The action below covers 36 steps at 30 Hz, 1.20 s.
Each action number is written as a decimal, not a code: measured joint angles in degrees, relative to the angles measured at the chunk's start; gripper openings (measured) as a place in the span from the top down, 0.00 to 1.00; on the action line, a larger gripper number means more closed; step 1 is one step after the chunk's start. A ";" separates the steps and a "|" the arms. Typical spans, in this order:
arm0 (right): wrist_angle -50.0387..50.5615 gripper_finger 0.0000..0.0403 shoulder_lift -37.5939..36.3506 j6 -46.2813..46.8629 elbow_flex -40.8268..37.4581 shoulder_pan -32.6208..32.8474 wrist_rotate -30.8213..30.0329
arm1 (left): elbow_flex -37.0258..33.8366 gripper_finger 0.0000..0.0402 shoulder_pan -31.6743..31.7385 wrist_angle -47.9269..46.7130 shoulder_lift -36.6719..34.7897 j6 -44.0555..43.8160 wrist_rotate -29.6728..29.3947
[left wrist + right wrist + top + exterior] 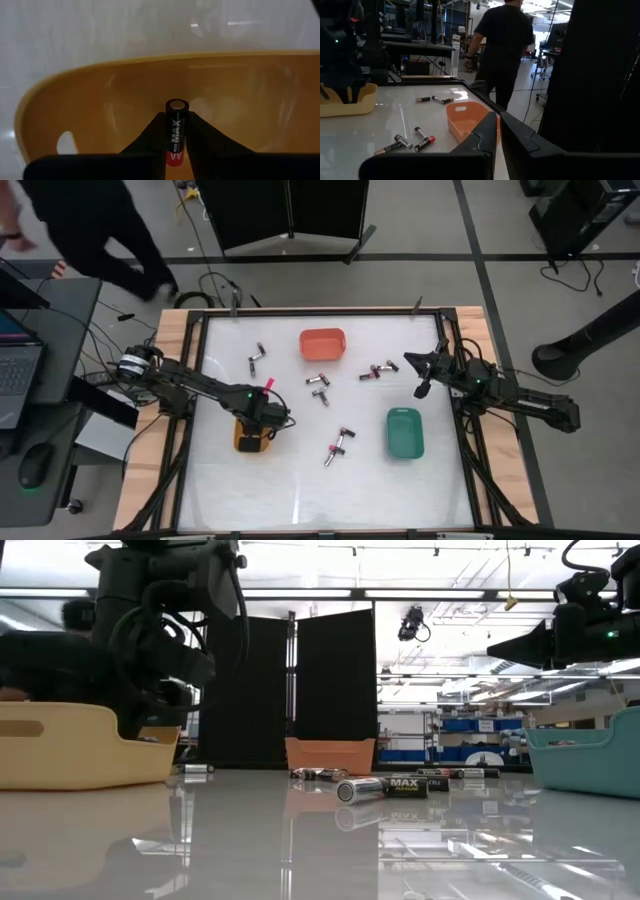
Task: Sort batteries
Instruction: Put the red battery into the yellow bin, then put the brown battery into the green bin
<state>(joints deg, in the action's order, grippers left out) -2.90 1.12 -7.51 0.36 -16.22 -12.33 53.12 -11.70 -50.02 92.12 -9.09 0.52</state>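
Left gripper (pixel 177 131) clamps black red-banded AA battery (pixel 176 131), long axis along fingers, tip down over yellow rounded plastic tray (pixel 246 442). Right gripper (pixel 422 376) shut, empty, 3 o'clock side, farther.

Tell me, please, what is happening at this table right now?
The robot is sorting batteries. The left end effector holds an AA battery over the yellow tray. The right end effector waits shut above the table near the green tray. More loose batteries lie around the orange tray.
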 joint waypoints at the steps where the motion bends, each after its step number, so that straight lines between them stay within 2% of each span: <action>1: 0.00 0.91 0.01 0.00 0.02 -0.01 -0.01 | 0.00 0.83 0.00 0.00 0.00 -0.13 0.21; 8: 0.00 0.91 -0.01 0.02 0.02 0.01 0.01 | 0.20 0.75 -0.02 -0.39 0.00 -0.54 0.23; 16: 0.00 0.91 0.00 0.02 0.01 0.00 0.00 | 4.45 0.71 -0.04 -2.28 0.02 -0.57 -0.01; 20: 0.00 0.91 0.01 0.00 0.00 0.01 0.01 | 8.36 0.74 -0.65 -5.45 0.02 -1.68 -2.32; 24: 0.00 0.91 0.00 0.02 0.02 -0.01 -0.01 | 11.49 0.83 -1.92 -6.19 -1.03 -1.68 -8.00; 27: -0.01 0.91 -0.01 0.02 0.02 -0.01 -0.01 | 11.44 0.92 -2.22 -1.10 -3.64 -2.36 -10.52; 29: -0.07 0.91 0.01 0.00 0.01 0.01 0.00 | 10.53 0.97 -2.02 5.69 -5.51 -2.93 -11.54; 36: -0.46 0.91 0.01 0.02 0.02 -0.01 -0.01 | 6.79 0.98 -0.07 30.25 -6.90 4.13 -11.92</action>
<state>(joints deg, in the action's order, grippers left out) -3.36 1.13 -7.49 0.38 -16.23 -12.34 59.91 -11.77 -19.77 85.21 -4.95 -11.40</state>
